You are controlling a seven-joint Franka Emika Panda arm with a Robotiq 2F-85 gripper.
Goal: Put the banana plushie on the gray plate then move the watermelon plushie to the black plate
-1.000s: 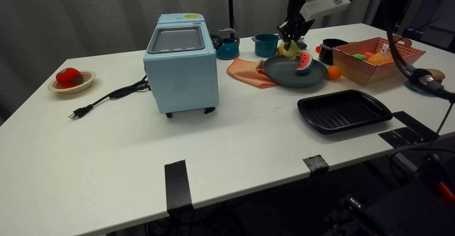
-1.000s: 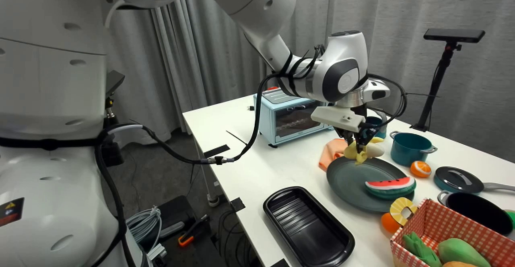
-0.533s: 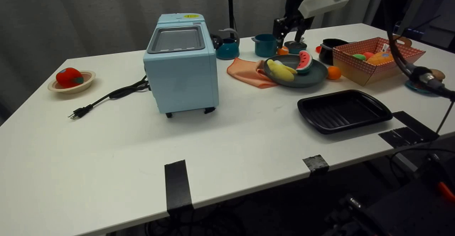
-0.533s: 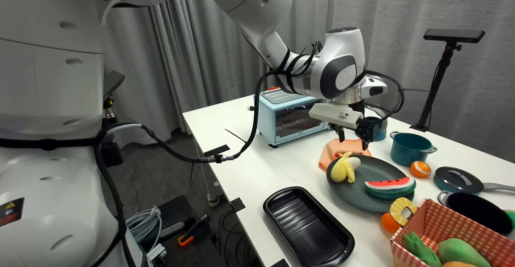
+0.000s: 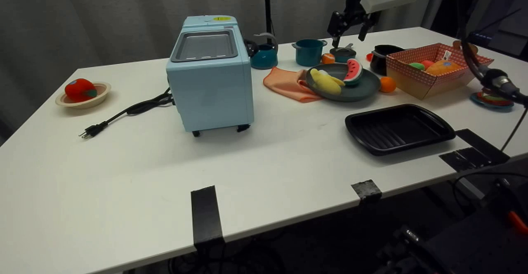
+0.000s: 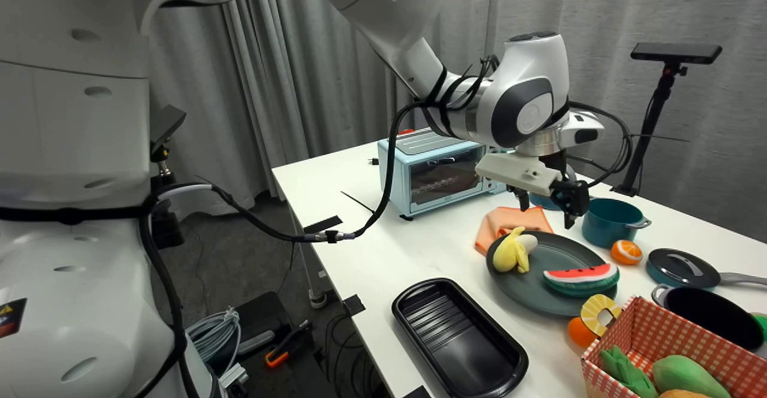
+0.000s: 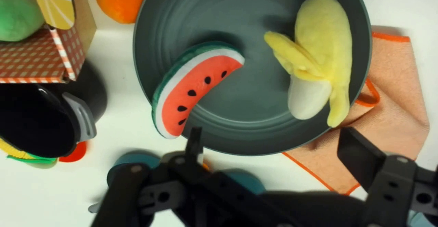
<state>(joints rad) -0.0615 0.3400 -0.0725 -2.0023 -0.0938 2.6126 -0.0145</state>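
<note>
On the gray plate (image 7: 253,97) lie both plushies. In the wrist view, the yellow banana plushie (image 7: 323,32) is at the right, its white end near the rim. The watermelon plushie (image 7: 195,90) is at the left, one tip reaching over the rim. The black plate (image 6: 461,338), a ridged rectangular tray, sits nearer the table edge and holds nothing; it is outside the wrist view. My gripper (image 7: 272,136) is open, its fingers wide apart with nothing between them. In an exterior view the gripper (image 6: 546,215) hangs above the gray plate's far side, clear of both plushies.
An orange cloth (image 7: 386,134) lies partly under the gray plate. Beside the plate are a checked basket (image 6: 689,332) of toy food, an orange toy (image 5: 387,84), a black pot (image 7: 37,117) and a teal pot (image 6: 614,218). A light blue toaster oven (image 5: 210,84) stands farther along.
A second ago the gripper held the banana plushie over the gray plate. The jaws opened, the banana dropped onto the plate, and the arm has since risen and shifted sideways toward the watermelon's side.
</note>
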